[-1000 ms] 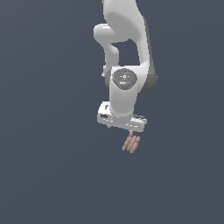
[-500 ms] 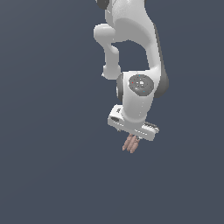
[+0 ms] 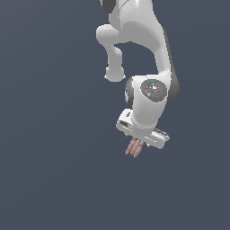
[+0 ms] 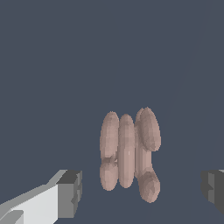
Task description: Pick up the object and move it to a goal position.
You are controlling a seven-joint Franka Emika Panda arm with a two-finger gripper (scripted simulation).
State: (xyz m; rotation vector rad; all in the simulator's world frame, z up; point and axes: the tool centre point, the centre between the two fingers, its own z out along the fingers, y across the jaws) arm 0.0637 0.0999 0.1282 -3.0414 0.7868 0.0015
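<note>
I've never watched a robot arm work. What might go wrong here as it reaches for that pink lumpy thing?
The gripper is open, its fingers apart from the pinkish-brown cluster of lobes, which lies nearer one finger than the other. Closing may push it aside. The rounded lobes might also slip from the flat pads.

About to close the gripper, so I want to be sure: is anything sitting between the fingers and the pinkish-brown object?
Nothing visible does. In the wrist view the object lies in the open gap between the two fingers, with only bare dark surface on either side. The exterior view shows the gripper right over it.
</note>
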